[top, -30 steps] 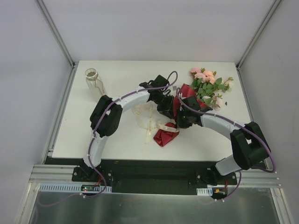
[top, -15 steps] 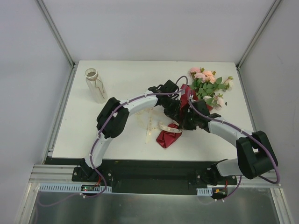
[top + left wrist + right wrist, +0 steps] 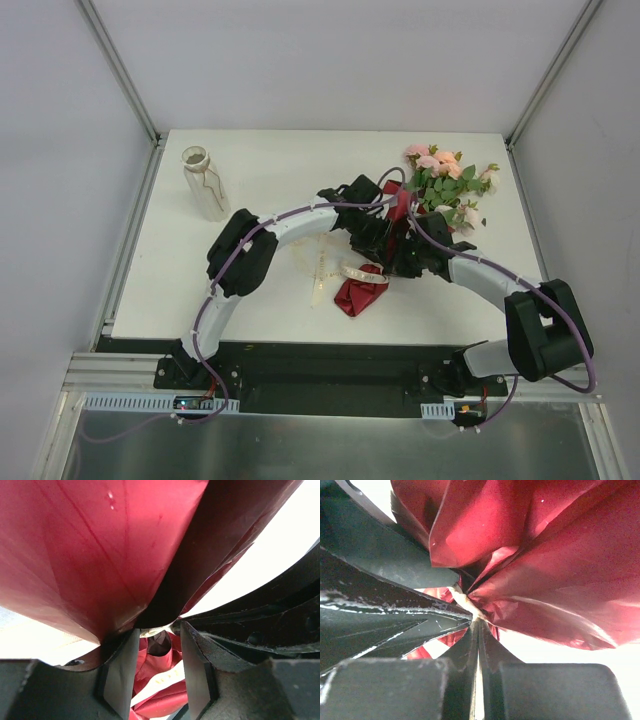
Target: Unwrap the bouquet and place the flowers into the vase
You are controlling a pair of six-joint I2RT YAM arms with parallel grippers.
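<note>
The bouquet lies at the table's back right, its pink and cream flowers (image 3: 445, 185) spilling from dark red wrapping paper (image 3: 401, 200). More red paper (image 3: 358, 294) and a loose cream ribbon (image 3: 330, 266) trail toward the front. Both grippers meet at the bouquet's waist. My left gripper (image 3: 387, 231) stands open, its jaws (image 3: 159, 630) apart under a fold of red paper (image 3: 90, 555), with a ribbon strand (image 3: 152, 629) crossing at their tips. My right gripper (image 3: 405, 253) is shut (image 3: 477, 622) on the cream ribbon (image 3: 461, 599) where the paper (image 3: 560, 590) gathers. The clear glass vase (image 3: 203, 181) stands upright at the back left.
Both arms arch over the table's middle, the left arm (image 3: 240, 255) spanning from the near left to the bouquet. White walls and metal frame posts (image 3: 120, 70) close the table in at the back and sides.
The left arm swung right toward the bouquet's waist and its jaws have opened. The right arm shifted a little right and nearer. The red paper at the waist has bunched tighter.
</note>
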